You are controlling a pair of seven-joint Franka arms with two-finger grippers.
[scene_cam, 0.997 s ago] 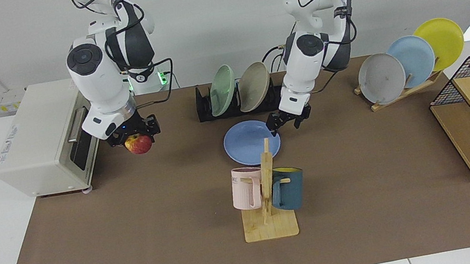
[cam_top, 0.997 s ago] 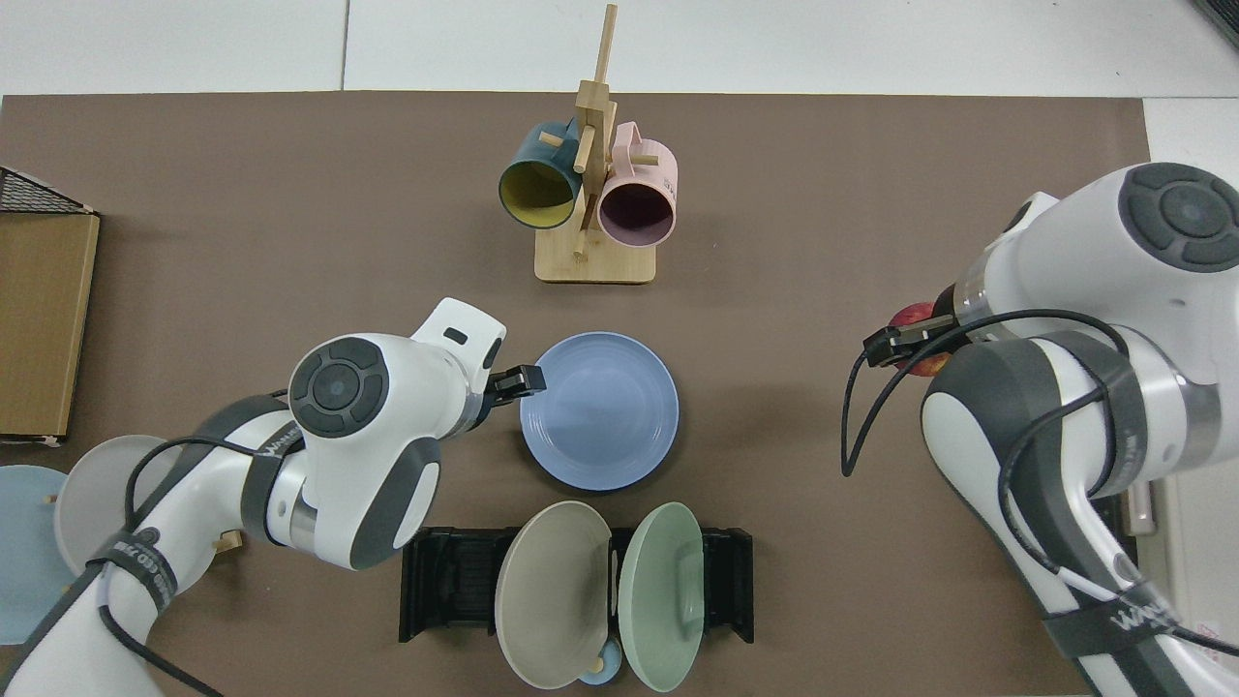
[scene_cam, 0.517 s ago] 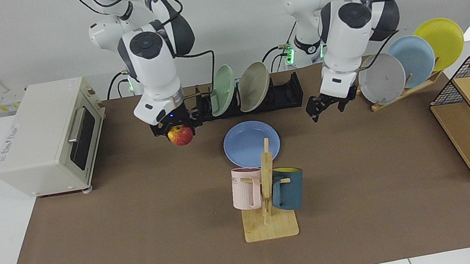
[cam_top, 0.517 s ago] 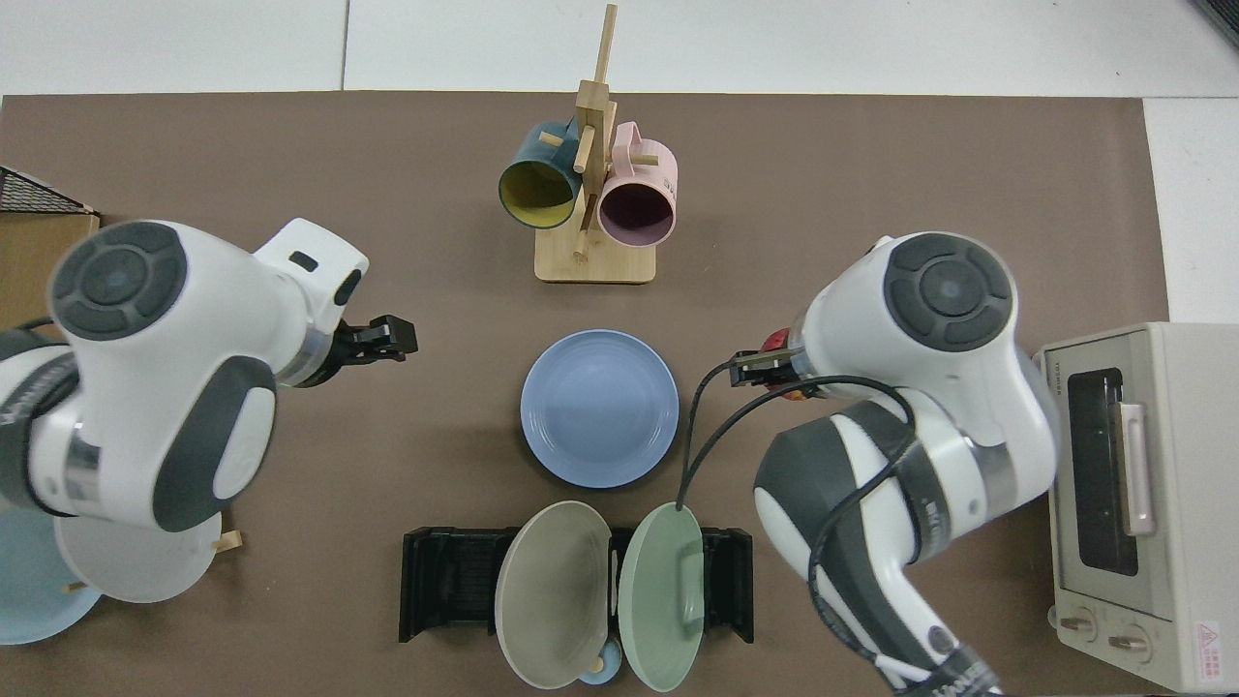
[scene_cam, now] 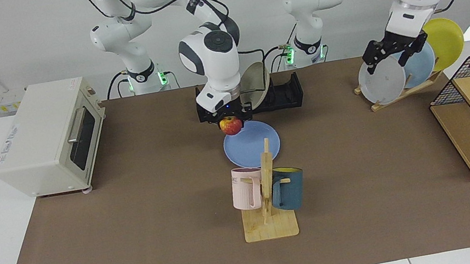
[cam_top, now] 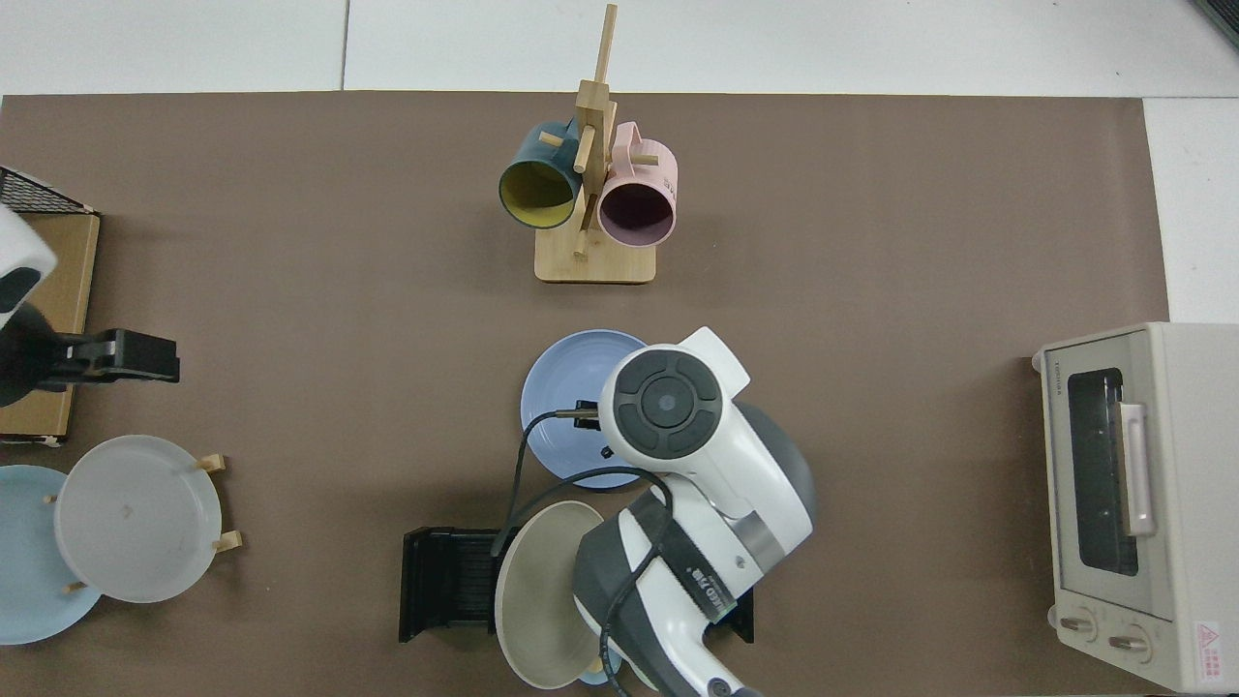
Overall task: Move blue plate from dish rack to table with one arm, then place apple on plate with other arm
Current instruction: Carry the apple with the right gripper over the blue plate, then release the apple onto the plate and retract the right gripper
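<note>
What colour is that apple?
Red with yellow patches; the apple shows best in the facing view.

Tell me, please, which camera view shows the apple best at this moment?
The facing view. There the apple shows plainly, held in the right end effector at the far edge of the blue plate. In the top view the right arm's wrist covers the apple completely; only part of the plate shows beside it.
</note>
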